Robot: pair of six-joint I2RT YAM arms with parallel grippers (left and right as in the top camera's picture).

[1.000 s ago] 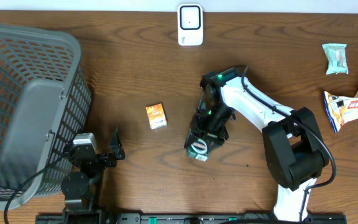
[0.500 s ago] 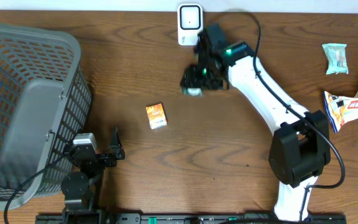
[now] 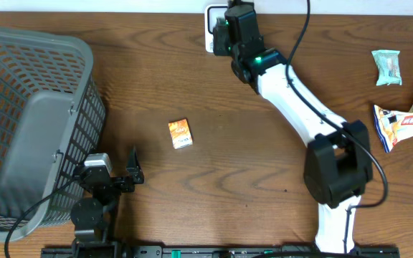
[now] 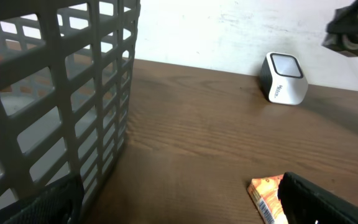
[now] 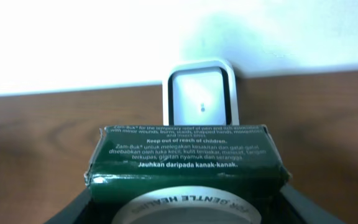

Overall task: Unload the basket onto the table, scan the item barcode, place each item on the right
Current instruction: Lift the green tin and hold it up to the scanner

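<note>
As the right tool (image 5: 185, 206) stands: jaws partly spread, pinching the green box (image 5: 185, 158) by its two short ends, one finger at each lower corner of the wrist view.
Green box, place: lifted clear of the counter (image 3: 264, 179), held just in front of the scanner (image 5: 199, 96), whose window shows above the box's top edge.
Green box, faces: a printed face with small white text is turned to the wrist camera; a round lettered shape sits below it, tin or print I cannot tell; no barcode shows in any view.
Green box, handling: probably light, a stiff little carton with smooth printed sides; hard squeezing would likely dent it, and it could slip or twist between the pads.
Where to hold: the short ends, as now, since that leaves the broad faces free to turn toward the window.
Right arm (image 3: 292, 93): stretched long across the counter to its far edge, wrist tilted downward and aimed at the wall.
Left tool (image 3: 132, 174): jaws wide apart, nothing in them, parked low beside the basket (image 3: 41, 36).
Orange packet (image 3: 180, 133): flat on the counter, well apart from both tools.
</note>
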